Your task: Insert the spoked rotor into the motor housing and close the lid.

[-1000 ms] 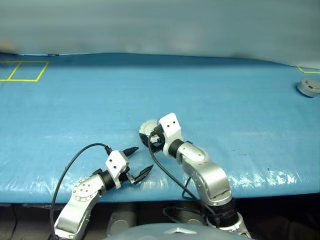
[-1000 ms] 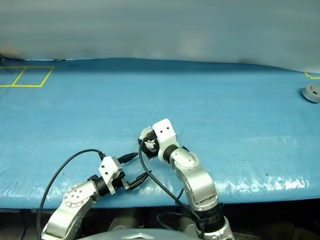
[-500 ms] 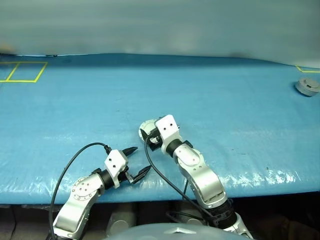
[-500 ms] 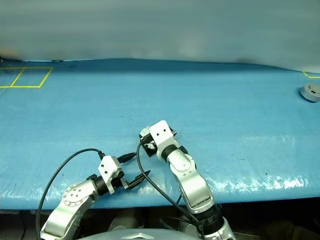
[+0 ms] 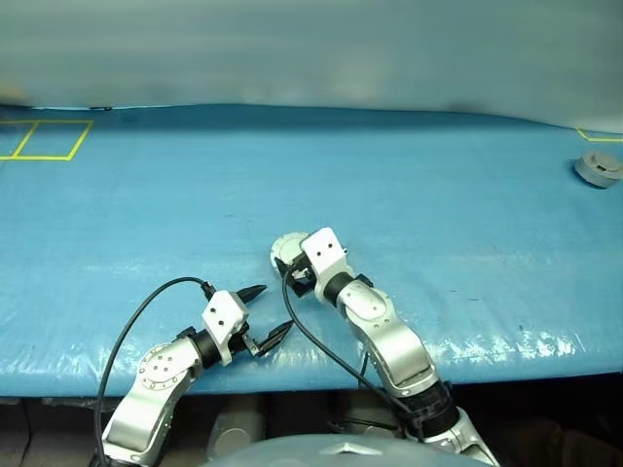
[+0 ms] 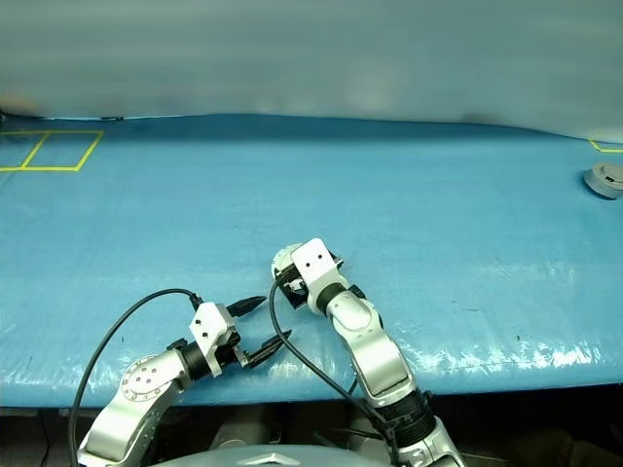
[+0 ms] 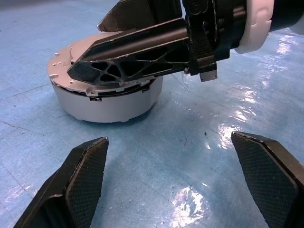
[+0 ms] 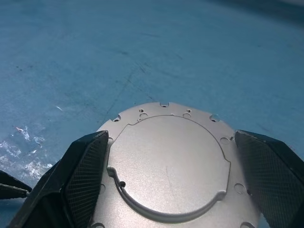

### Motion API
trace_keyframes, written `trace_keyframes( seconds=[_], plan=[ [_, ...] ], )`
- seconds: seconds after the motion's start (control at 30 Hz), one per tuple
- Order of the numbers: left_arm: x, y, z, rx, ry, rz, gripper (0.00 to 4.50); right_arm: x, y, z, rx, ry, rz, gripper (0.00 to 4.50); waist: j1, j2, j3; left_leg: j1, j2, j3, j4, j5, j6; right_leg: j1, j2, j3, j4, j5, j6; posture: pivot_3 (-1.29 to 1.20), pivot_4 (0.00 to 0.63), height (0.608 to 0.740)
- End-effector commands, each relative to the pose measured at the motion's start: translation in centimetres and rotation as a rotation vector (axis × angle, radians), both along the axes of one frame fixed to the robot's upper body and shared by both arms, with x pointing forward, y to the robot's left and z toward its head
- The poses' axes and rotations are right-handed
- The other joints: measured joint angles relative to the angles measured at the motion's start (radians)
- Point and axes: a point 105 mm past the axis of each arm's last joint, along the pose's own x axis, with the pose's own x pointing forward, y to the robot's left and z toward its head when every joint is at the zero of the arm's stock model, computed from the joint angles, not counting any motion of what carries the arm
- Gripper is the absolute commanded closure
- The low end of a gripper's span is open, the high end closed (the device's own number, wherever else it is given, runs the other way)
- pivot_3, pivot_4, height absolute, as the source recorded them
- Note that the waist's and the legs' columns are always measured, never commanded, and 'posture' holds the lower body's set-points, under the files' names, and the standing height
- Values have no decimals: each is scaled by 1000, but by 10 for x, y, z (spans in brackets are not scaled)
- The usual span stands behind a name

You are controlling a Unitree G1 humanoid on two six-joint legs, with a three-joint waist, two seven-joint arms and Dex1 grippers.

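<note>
The round silver-grey metal motor housing [image 7: 107, 95], its smooth lid [image 8: 171, 166] on top, sat on the blue worktop [image 5: 438, 204] between the right gripper's [image 8: 178, 180] wide jaws. It looked rigid, heavy and slippery; grip its side wall. Left gripper [image 7: 178, 183] jaws wide, empty.

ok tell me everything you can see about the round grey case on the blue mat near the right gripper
The motor housing looks like a shallow round puck of matte silver-grey metal, closed by a plain lid with small holes around its rim and a raised curved outline. It sits flat on the blue mat. The right gripper is open, a finger on either side above it; contact isn't clear.
</note>
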Motion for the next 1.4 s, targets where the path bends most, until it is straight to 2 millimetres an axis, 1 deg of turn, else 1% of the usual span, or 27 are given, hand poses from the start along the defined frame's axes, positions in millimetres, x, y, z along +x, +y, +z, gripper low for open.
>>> trace_keyframes(
  seconds=[0.03, 0.77, 0.87, 0.93, 1.2, 1.33, 1.4],
  plan=[
    [2, -2, 12, -26, -46, -2, 0, 4, -1, 16, 30, -60, -2, 22, 0, 0, 0, 0, 0, 0, 0, 0, 0, 0, 0, 0, 0, 0, 0, 0, 150, 740],
    [2, -3, 12, -24, -54, -4, 0, -3, 3, 9, 28, -25, 34, 22, 0, 0, 0, 0, 0, 1, 0, 0, 0, 0, 1, 2, 0, 1, -1, 0, 150, 740],
    [3, -3, 13, -25, -54, -3, 0, -3, 3, 9, 32, -22, 35, 620, 0, 0, 0, 0, 0, 2, 0, 0, 0, 0, 1, 2, 0, 1, -1, 0, 150, 740],
    [3, -3, 13, -25, -54, -2, 0, -3, 4, 10, 35, -22, 35, 1222, 0, 0, 0, 0, 0, 2, 0, 0, 0, 0, 1, 2, 0, 1, -1, 0, 150, 740],
    [3, -3, 13, -27, -54, -3, 0, -3, 5, 14, 40, -29, 39, 1254, 0, 0, 0, 0, 0, 2, 0, 0, 0, 0, 2, 2, 0, 2, -3, 0, 150, 740],
    [2, -3, 12, -26, -52, -4, 0, -6, 9, 21, 43, -40, 52, 1254, 0, 0, 0, 0, 0, 2, 0, 0, 0, 0, 2, 2, 0, 2, -3, 0, 150, 740],
    [2, -3, 12, -26, -51, -5, 0, -6, 11, 22, 38, -40, 55, 1254, 0, 0, 0, 0, 0, 2, 0, 0, 0, 0, 2, 2, 0, 2, -3, 0, 150, 740]
  ],
)
